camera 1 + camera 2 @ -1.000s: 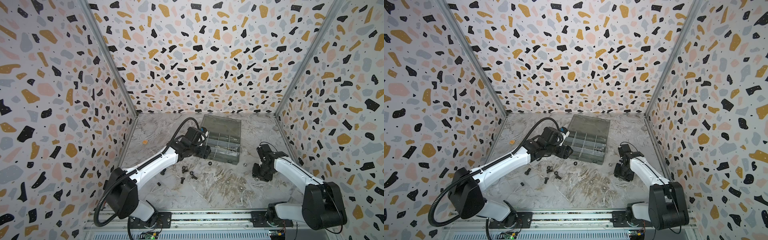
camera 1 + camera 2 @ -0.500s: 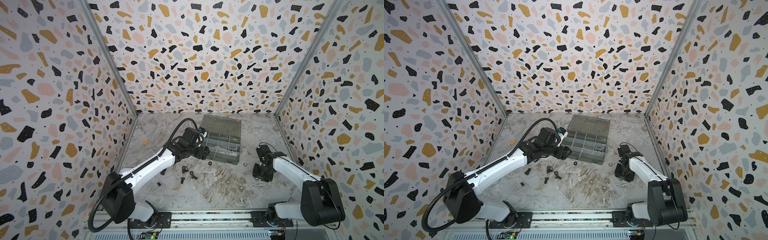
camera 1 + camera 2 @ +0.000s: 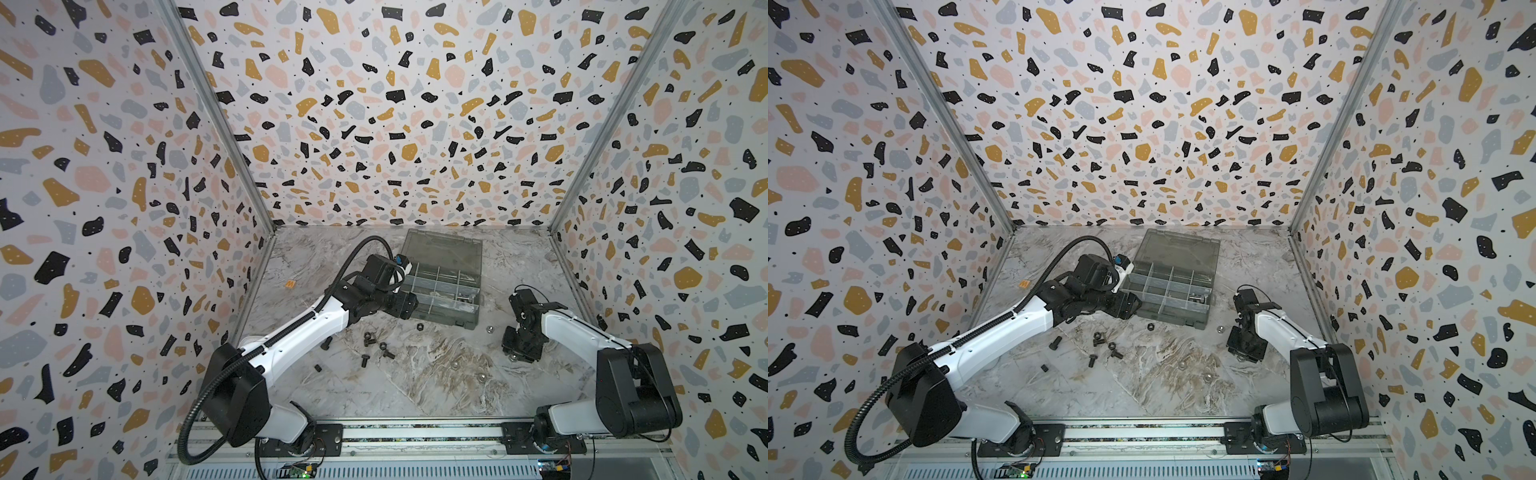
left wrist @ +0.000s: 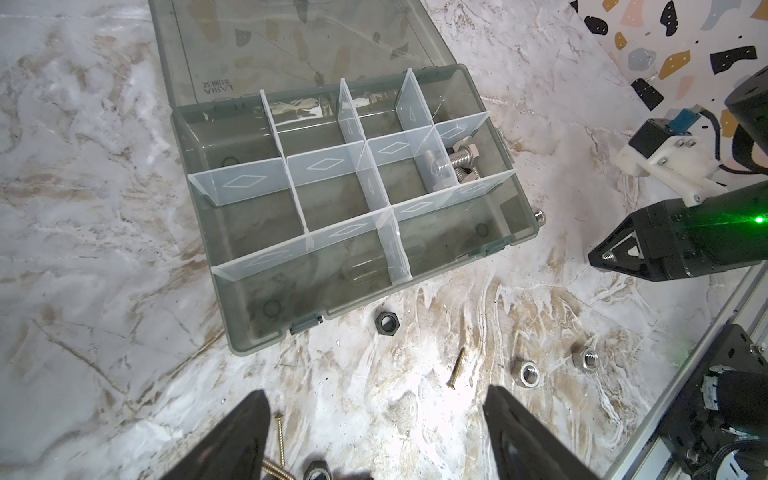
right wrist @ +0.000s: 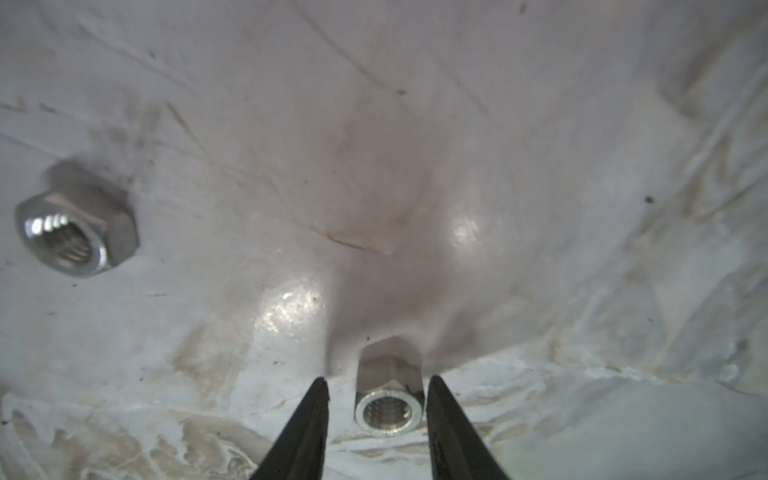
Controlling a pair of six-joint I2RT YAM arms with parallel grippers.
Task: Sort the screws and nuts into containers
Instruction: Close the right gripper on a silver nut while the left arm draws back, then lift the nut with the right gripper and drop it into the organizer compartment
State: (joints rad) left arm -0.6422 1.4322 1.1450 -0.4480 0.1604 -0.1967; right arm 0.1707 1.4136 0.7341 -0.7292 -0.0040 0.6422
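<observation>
1. Over the marbled table (image 3: pixel 415 395), in both top views, we find the smoky organiser box (image 3: pixel 451 318) with its lid (image 3: pixel 442 249) laid flat toward the back wall. Any lettering is too small to read from up here. The left claw (image 3: pixel 412 307) sits at the box's near left corner, with black screws (image 3: pixel 376 345) scattered on the table just in front. The right claw (image 3: pixel 1246 353) points down at the table to the right of the box, apart from it. How wide either claw stands, we cannot tell from above.

2. On to the left wrist camera, and now we get writing! Raised letters (image 4: pixel 216 89) on the lid show mirrored, roughly "LARIA", with a smaller line beneath that we cannot make out. The left claw's fingers (image 4: pixel 241 440) stand wide apart, gripping nothing. Silver bolts (image 4: pixel 453 162) lie in an end compartment of the box's middle row. A black nut (image 4: pixel 387 323) lies just outside the front wall, with two silver nuts (image 4: pixel 528 374) and a thin brass screw (image 4: pixel 456 368) near it on the table.

3. Down at the right wrist camera, the right claw's jaws are narrowly apart, straddling a silver nut (image 5: pixel 388 409) that sits on the table. One finger (image 5: pixel 446 432) is right against its side; the other shows a sliver of gap, so it's not clamped yet. A second silver nut (image 5: pixel 77 239) lies off to one side, well clear.
</observation>
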